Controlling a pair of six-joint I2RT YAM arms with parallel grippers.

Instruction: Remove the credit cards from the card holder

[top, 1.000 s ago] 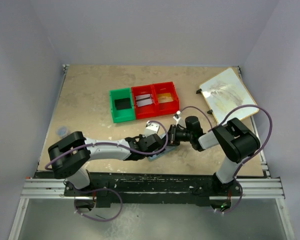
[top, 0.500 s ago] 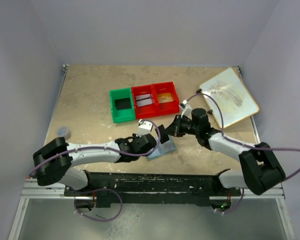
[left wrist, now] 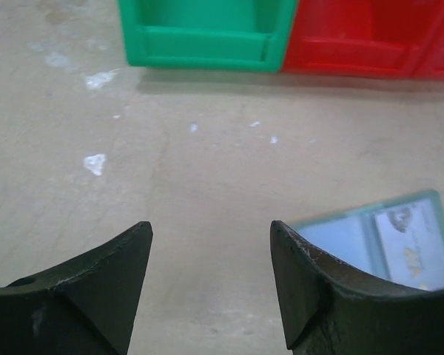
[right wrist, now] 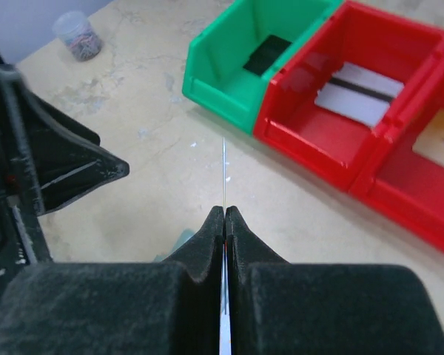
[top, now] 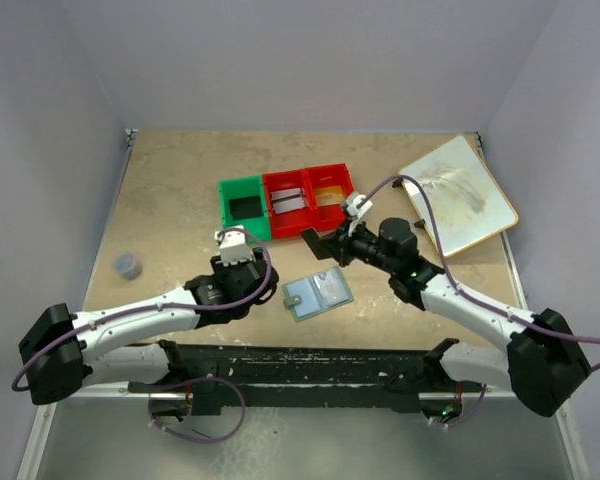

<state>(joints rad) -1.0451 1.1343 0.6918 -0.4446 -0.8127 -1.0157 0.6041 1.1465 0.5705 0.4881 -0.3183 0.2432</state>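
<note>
fingertips pressed tight together, the right gripper (right wrist: 224, 211) pinches one credit card (top: 310, 238), dark and thin, held on edge in the air. from above it shows between the card holder (top: 317, 293) and the bins. the holder lies opened flat on the table between the arms, pale blue-grey inside, with one pale printed card (left wrist: 414, 237) in its right pocket. left of it, the left gripper (left wrist: 209, 229) hangs spread wide, gripping nothing. three bins stand in a far row: one green bin (right wrist: 222, 92) with a dark card (right wrist: 266, 52), a left red bin (right wrist: 311, 144) with a pale striped card (right wrist: 355, 92), and a right red bin (right wrist: 407, 200) with a tan card (right wrist: 438, 144).
</note>
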